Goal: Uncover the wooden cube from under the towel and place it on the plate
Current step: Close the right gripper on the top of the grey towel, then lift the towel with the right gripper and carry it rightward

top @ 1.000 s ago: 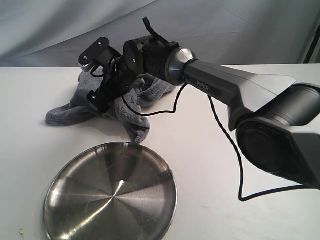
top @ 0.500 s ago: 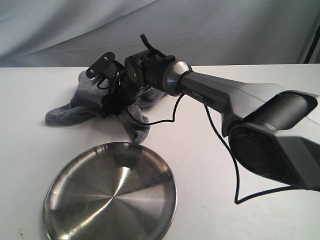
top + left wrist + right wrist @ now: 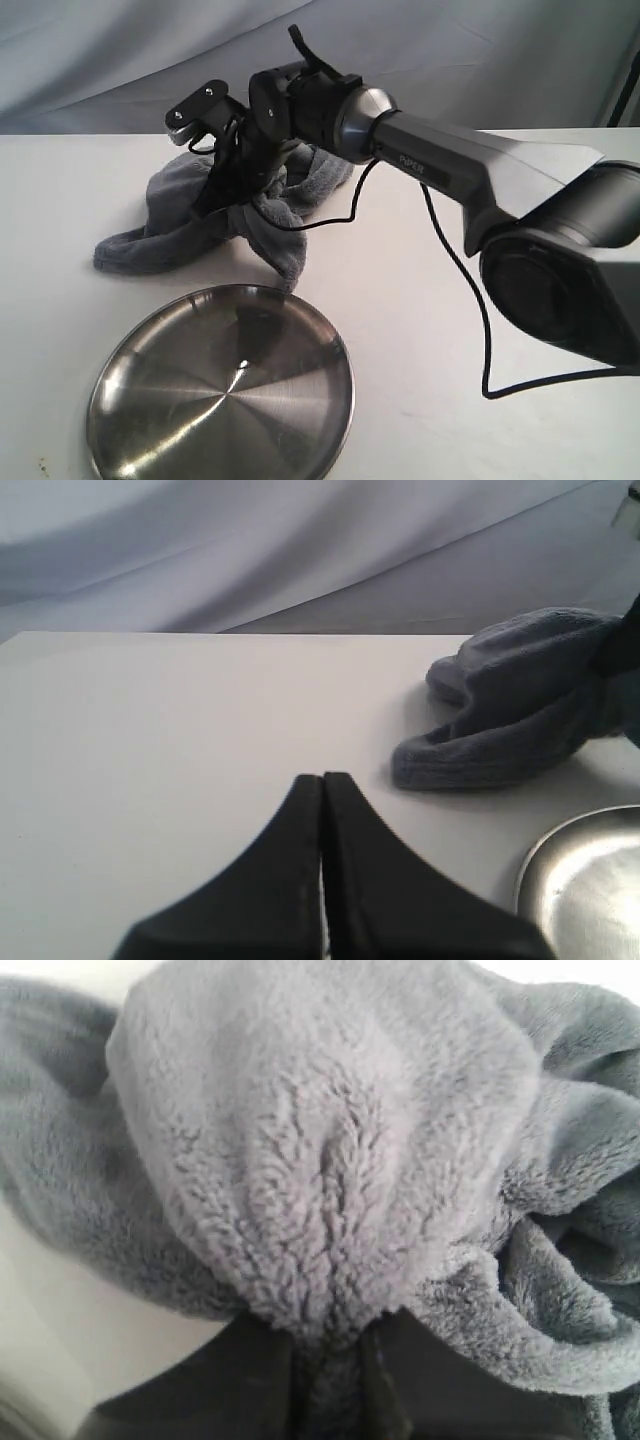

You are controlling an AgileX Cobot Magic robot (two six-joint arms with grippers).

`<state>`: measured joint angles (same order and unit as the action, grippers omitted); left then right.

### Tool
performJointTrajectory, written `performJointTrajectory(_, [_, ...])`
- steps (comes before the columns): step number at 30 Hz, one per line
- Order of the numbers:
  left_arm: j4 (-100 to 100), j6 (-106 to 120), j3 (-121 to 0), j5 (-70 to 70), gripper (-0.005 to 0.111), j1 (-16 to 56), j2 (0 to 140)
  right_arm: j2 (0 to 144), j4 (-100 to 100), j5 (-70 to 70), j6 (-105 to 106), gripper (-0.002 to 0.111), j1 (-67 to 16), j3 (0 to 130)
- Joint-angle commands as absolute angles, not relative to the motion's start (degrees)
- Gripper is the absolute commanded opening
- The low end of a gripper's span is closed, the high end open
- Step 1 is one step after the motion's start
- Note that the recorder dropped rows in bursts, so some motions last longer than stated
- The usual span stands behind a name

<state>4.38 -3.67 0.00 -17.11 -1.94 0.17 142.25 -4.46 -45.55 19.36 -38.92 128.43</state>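
The plate (image 3: pixel 220 400) is recorded nearest on the surface (image 3: pixel 60 320). Just beyond it, the towel (image 3: pixel 170 230) is bunched into a raised fold and gripped by the jaws of the right gripper (image 3: pixel 330 1360), which were spread wide a second ago. The jaws of the left gripper (image 3: pixel 322 785) are closed on nothing. The wooden cube is hidden from view.

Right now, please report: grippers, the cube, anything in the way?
Right gripper shut on towel, pinching a fold. Left gripper shut, empty, away from towel. Wooden cube not visible. Plate empty.
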Motion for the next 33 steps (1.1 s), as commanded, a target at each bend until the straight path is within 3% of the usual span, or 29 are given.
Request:
performJointTrajectory(1, [4.0, -3.9, 0.0, -16.3, 0.001, -1.7, 0.0, 137.4, -5.7, -46.0, 19.5, 0.000, -38.8, 128.7])
performJointTrajectory(33, [4.0, -3.9, 0.0, -16.3, 0.001, -1.7, 0.0, 127.7, -10.9, -34.4, 23.9, 0.000, -38.8, 128.7])
